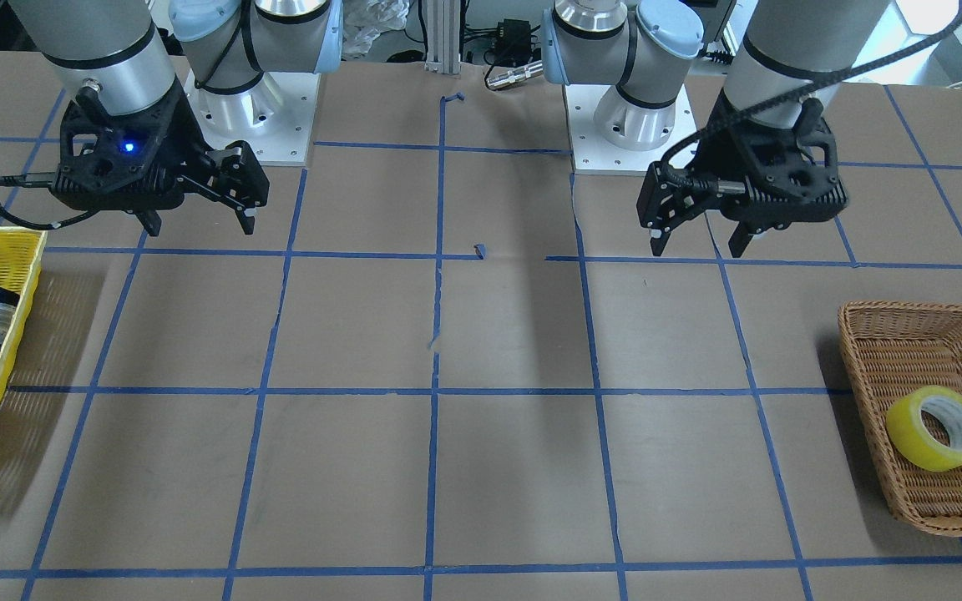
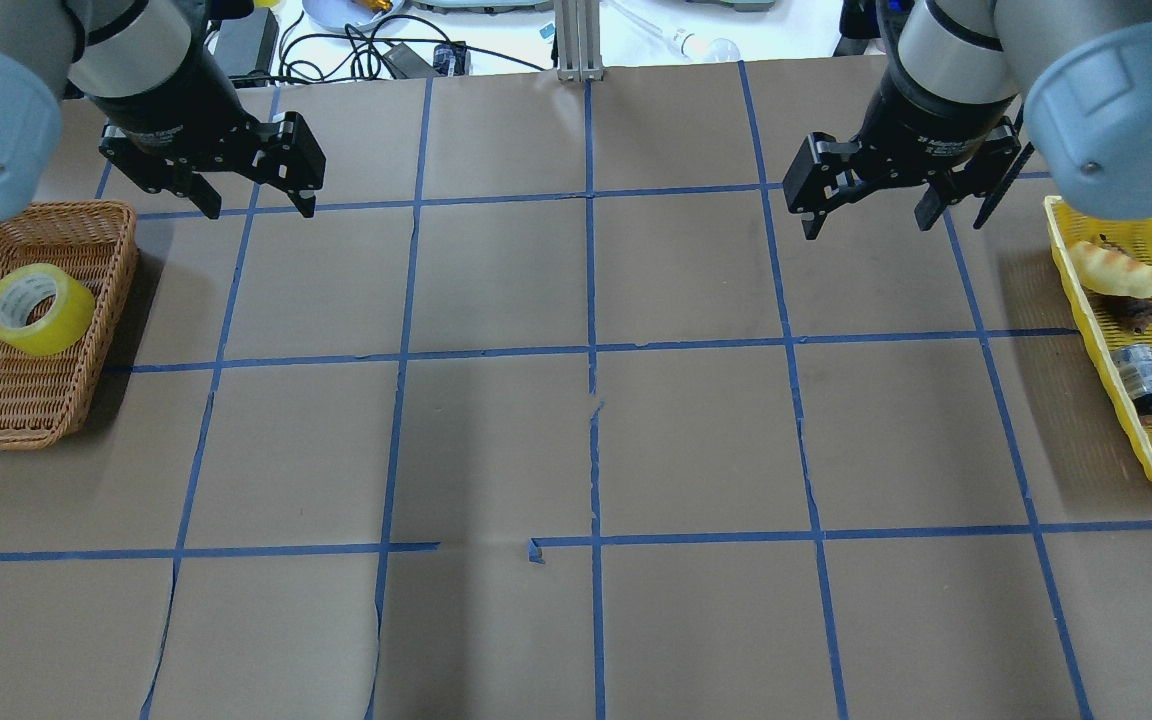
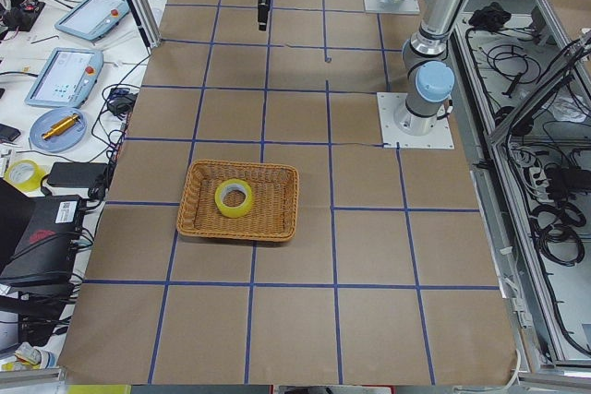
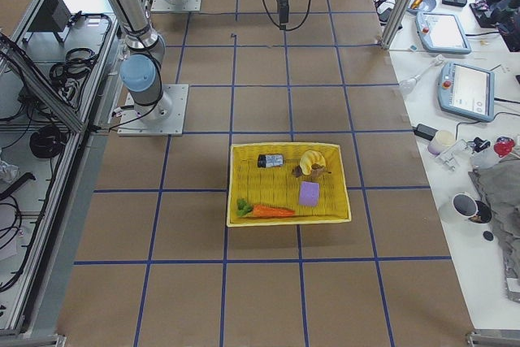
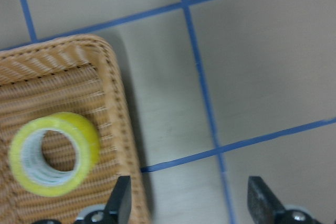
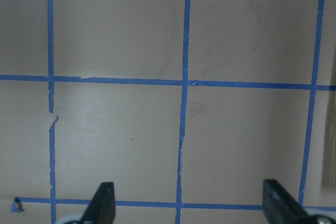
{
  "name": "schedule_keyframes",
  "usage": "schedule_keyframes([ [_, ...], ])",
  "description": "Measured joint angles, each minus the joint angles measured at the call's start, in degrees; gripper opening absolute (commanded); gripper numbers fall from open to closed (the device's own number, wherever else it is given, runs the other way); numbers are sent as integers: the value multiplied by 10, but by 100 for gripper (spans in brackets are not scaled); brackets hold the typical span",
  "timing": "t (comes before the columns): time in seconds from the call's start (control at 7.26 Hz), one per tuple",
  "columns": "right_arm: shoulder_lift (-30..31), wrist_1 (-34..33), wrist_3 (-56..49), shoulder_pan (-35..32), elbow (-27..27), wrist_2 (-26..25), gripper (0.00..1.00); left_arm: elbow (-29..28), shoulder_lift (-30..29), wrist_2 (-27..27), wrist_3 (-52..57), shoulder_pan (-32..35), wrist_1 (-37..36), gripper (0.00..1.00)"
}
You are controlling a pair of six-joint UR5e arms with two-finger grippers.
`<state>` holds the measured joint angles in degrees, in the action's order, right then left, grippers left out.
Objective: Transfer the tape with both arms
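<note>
The yellow tape roll [image 2: 39, 309] with a white core lies in a brown wicker basket [image 2: 126, 270] at the table's left end. It also shows in the front view [image 1: 938, 428], the left side view [image 3: 234, 197] and the left wrist view [image 5: 52, 153]. My left gripper [image 2: 258, 205] hangs open and empty above the table, beyond the basket's far right corner; it shows in the front view [image 1: 696, 249] too. In its wrist view the left gripper [image 5: 190, 198] has spread jaws. My right gripper [image 2: 868, 225] hangs open and empty over bare table, also seen in its wrist view [image 6: 190, 198].
A yellow plastic tray [image 2: 1096, 320] at the table's right end holds a small dark bottle [image 2: 1146, 378], a purple block and food-like items. Blue tape lines grid the brown table. The arm bases [image 1: 251, 125] stand at the robot's edge.
</note>
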<state>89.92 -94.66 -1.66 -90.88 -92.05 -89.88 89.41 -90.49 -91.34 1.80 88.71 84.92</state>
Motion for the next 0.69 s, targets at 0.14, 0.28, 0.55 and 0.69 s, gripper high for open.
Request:
schedule_keyframes([
  [0.14, 0, 0, 0, 0, 0, 0, 100, 9, 12, -1, -2, 0, 13, 90],
  [0.28, 0, 0, 0, 0, -1, 0, 100, 16, 17, 1, -3, 0, 11, 96],
  [0.55, 0, 0, -1, 1, -1, 0, 100, 20, 19, 1, -7, 3, -10, 100],
  [0.69, 0, 0, -1, 1, -1, 0, 100, 20, 20, 1, -7, 3, -13, 100],
])
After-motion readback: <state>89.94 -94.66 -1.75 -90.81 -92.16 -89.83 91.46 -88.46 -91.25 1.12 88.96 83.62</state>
